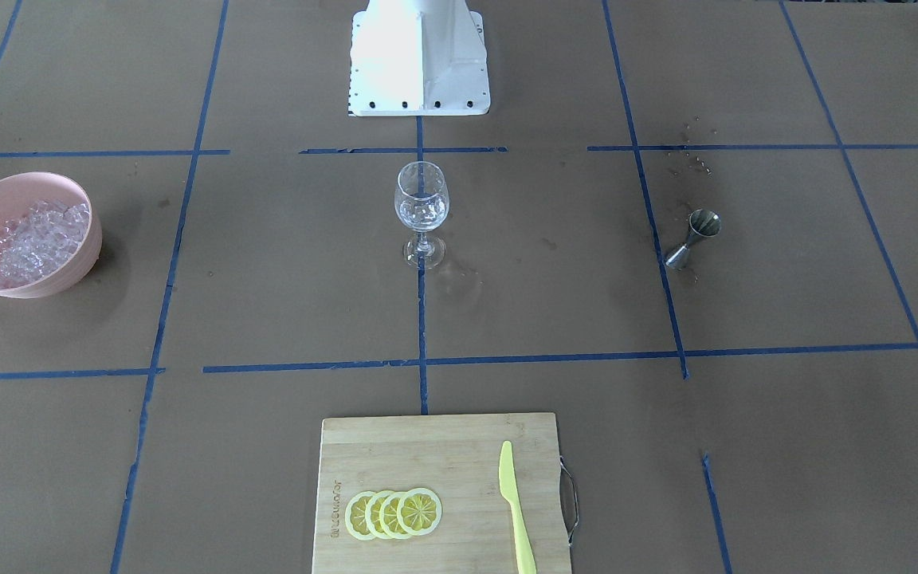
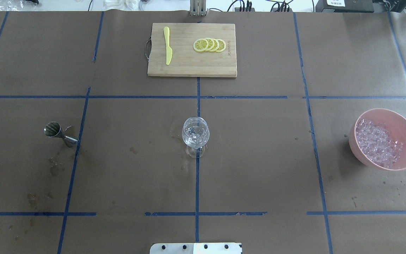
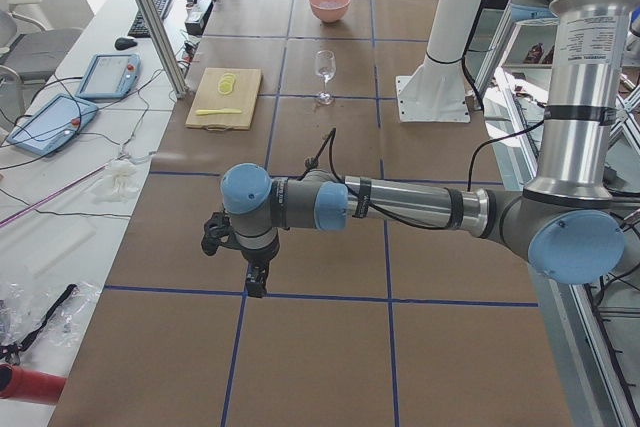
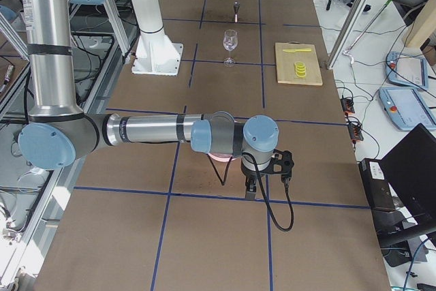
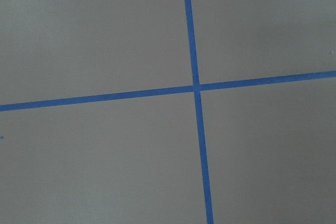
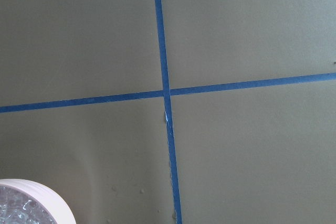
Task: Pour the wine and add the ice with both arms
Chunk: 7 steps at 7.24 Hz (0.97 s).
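Note:
A clear stemmed glass (image 1: 421,209) stands mid-table, also in the overhead view (image 2: 195,135), with a few ice cubes in its bowl. I cannot make out any wine. A pink bowl (image 1: 5,199) holds many ice cubes (image 1: 38,237); overhead the bowl (image 2: 404,127) is on the right. The steel jigger (image 1: 694,237) stands upright on the other side (image 2: 59,133). My left gripper (image 3: 256,285) hangs over bare table far from the glass. My right gripper (image 4: 251,190) hangs close beside the bowl. I cannot tell whether either is open.
A wooden cutting board (image 2: 182,67) at the far edge carries several lemon slices (image 2: 210,45) and a yellow knife (image 2: 167,50). The white base block (image 1: 419,60) is at the robot's side. Wet spots mark the paper near the jigger and bowl.

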### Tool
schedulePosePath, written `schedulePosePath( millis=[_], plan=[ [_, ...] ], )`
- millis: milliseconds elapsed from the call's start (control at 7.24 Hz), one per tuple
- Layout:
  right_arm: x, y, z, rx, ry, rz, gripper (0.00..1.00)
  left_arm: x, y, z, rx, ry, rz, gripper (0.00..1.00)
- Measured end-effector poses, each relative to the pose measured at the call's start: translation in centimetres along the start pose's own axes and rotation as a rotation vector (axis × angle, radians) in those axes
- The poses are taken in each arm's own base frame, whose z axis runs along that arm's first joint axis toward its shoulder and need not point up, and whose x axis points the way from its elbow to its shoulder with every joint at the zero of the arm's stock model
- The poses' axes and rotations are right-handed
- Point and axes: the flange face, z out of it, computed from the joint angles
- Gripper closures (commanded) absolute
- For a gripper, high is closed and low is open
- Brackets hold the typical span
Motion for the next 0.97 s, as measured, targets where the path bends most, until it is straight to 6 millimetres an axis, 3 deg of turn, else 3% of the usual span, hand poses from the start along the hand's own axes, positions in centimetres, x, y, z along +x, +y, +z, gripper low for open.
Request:
schedulePosePath(
  millis=[966],
  plan=[
    [0.07,-0.06,0.15,-0.002,0.019,-0.013,0.0,0.41,0.1,0.15,-0.011,0.054,-0.085,0.0]
  ],
)
